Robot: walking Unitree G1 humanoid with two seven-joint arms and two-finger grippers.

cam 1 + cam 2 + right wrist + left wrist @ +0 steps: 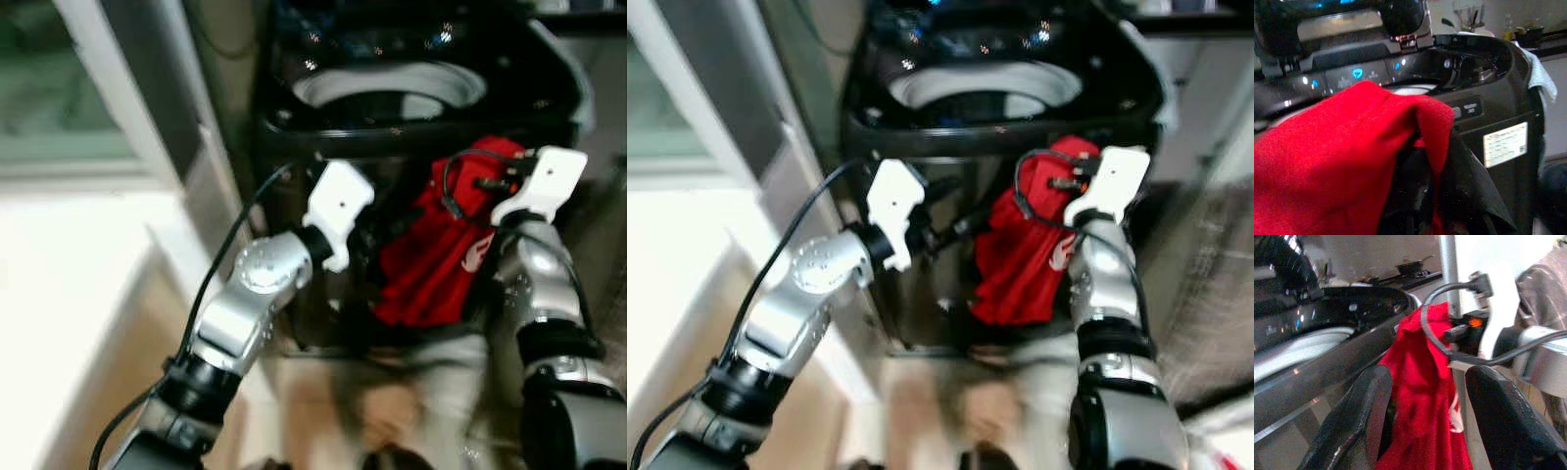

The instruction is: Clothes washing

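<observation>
1. Red cloth [1327, 161] lies closest to the right wrist camera, draped over the right gripper [1418, 196], whose black fingers are clenched on a fold of it.
2. From the head, this red garment [441, 255] hangs against the front of the black washing machine [411, 117], just below its open rim and not yet inside.
3. Left gripper [1425, 421] is released, its fingers spread just beside the hanging cloth, apart from it.
4. Risk, as I judge it: most of the cloth dangles below the grip, so a lift too low could snag it on the rim or let it slip to the floor.
5. Right wrist view alone reveals the lit control panel [1356, 73] and a white label [1504, 143]; the head views show the white drum [392, 93].
</observation>
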